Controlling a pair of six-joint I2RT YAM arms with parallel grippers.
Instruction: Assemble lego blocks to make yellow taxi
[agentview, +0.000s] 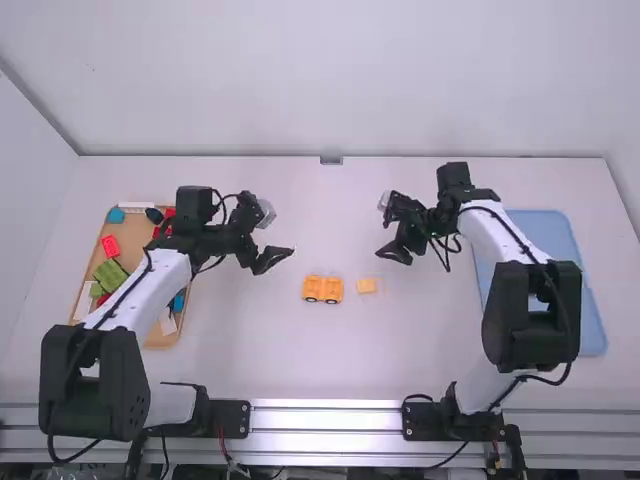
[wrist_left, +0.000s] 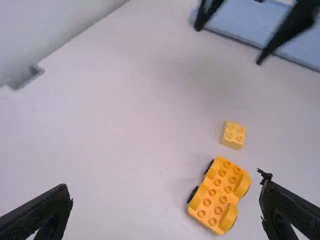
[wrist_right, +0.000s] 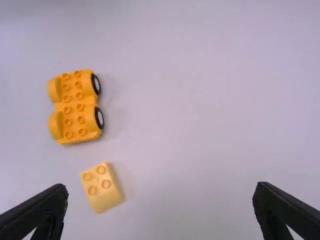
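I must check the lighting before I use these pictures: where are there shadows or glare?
High view: bright glare along the metal rail; left wrist view: faint shadow beside the wheeled base; right wrist view: soft shadows beside that base and the small yellow block.

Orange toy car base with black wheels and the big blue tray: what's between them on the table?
A small, square yellow block sits there, much nearer the car base. The high view shows it.

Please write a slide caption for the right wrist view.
A wheeled, studded yellow-orange plastic car base and a small pale yellow four-stud block lie apart on the white table.
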